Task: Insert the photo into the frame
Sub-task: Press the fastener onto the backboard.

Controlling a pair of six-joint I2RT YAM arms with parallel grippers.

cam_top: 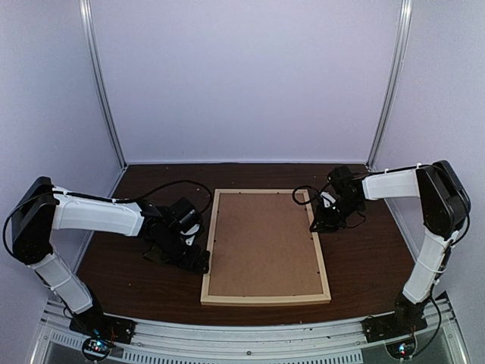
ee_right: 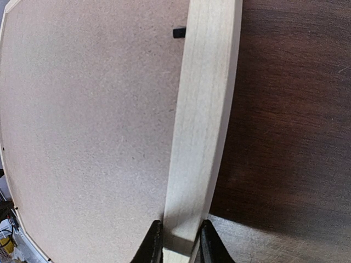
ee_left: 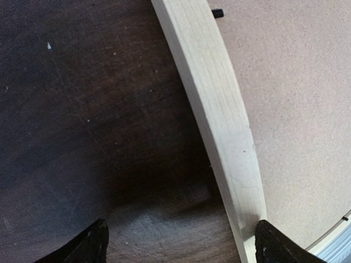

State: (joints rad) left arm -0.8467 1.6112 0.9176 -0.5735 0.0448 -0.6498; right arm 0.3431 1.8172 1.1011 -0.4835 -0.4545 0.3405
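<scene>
The frame (cam_top: 266,299) of light wood rails lies flat in the middle of the dark table, and a plain brown backing board (cam_top: 264,244) fills its opening. The photo is hidden from every view. My right gripper (ee_right: 179,241) is shut on the frame's right rail (ee_right: 203,126) near the far right corner, one finger on each side of the wood. My left gripper (ee_left: 178,244) stands open at the frame's left rail (ee_left: 219,109). One of its fingertips (ee_left: 274,244) lies over the rail and the other hangs over bare table.
Small black retaining tabs (ee_right: 179,32) stick out from the rails over the board. The dark wood table (cam_top: 371,258) runs round the frame, with white walls and metal corner posts (cam_top: 102,83) behind. A metal rail carries the arm bases at the near edge.
</scene>
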